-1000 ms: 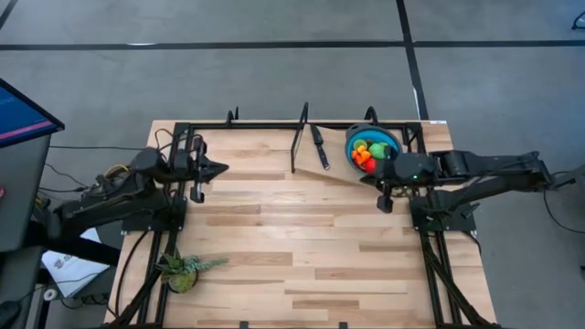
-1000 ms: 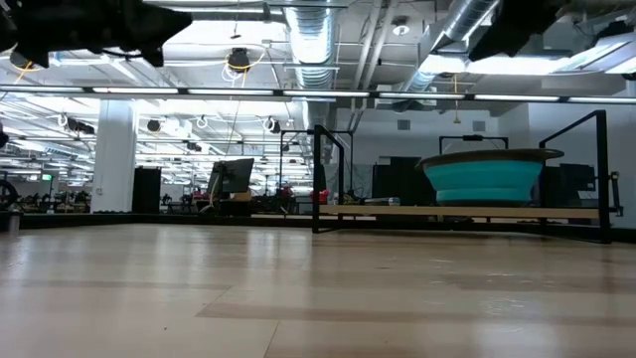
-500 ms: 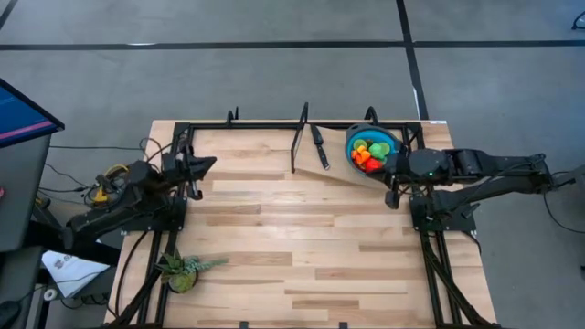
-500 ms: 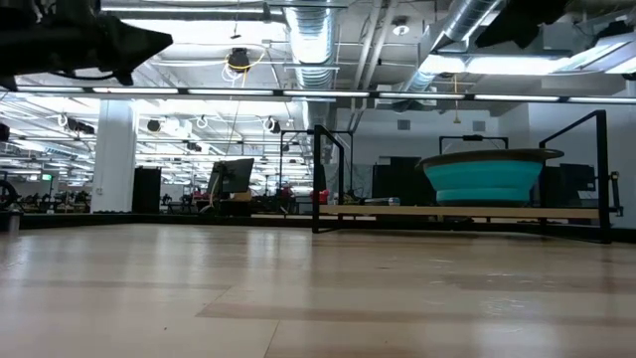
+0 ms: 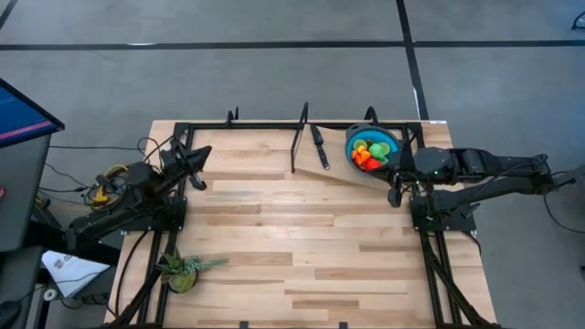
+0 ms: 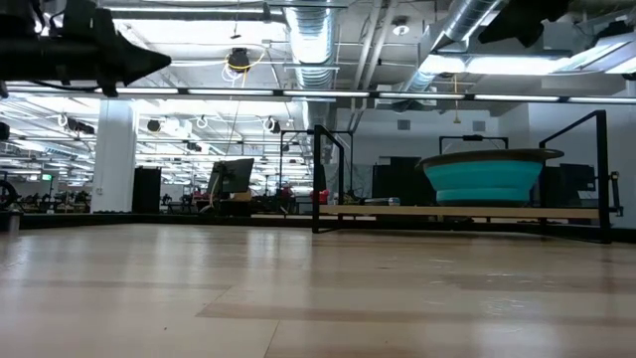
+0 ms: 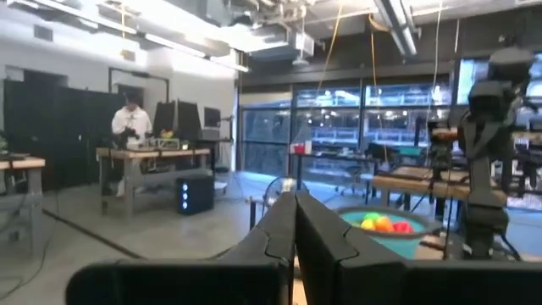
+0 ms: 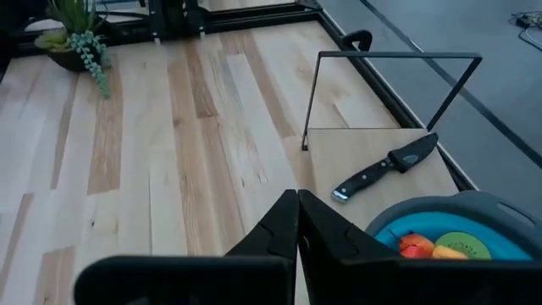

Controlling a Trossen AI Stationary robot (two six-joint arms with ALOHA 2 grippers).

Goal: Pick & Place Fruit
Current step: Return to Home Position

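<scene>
Near-left corner of the table [image 5: 292,247]: small potted plant [image 5: 183,271].

Mid-depth, left edge: left gripper [image 7: 295,203] is up off the wood. Its fingers [image 7: 273,246] are pressed together with nothing between them, aimed across toward the colander side.

Mid-depth, right edge: right gripper [image 8: 298,199] is raised just on the near side of the colander, not touching it. Its fingers [image 8: 269,227] are also together, holding nothing.

Far-right corner: blue colander [image 6: 482,184] sits on a pale cutting board [image 8: 351,144]. All the fruit [image 5: 367,153] I can see is piled inside the colander: red, orange, yellow and green pieces. Can't tell the count.

Black-handled knife [image 5: 319,146] lies flat on the same board, just left of the colander and apart from it.

Black metal frame [image 5: 298,137] stands upright just left of the knife, near the far edge.

Beyond the table, in the left wrist view: a person in a white top [image 7: 131,119] stands at a workbench.
</scene>
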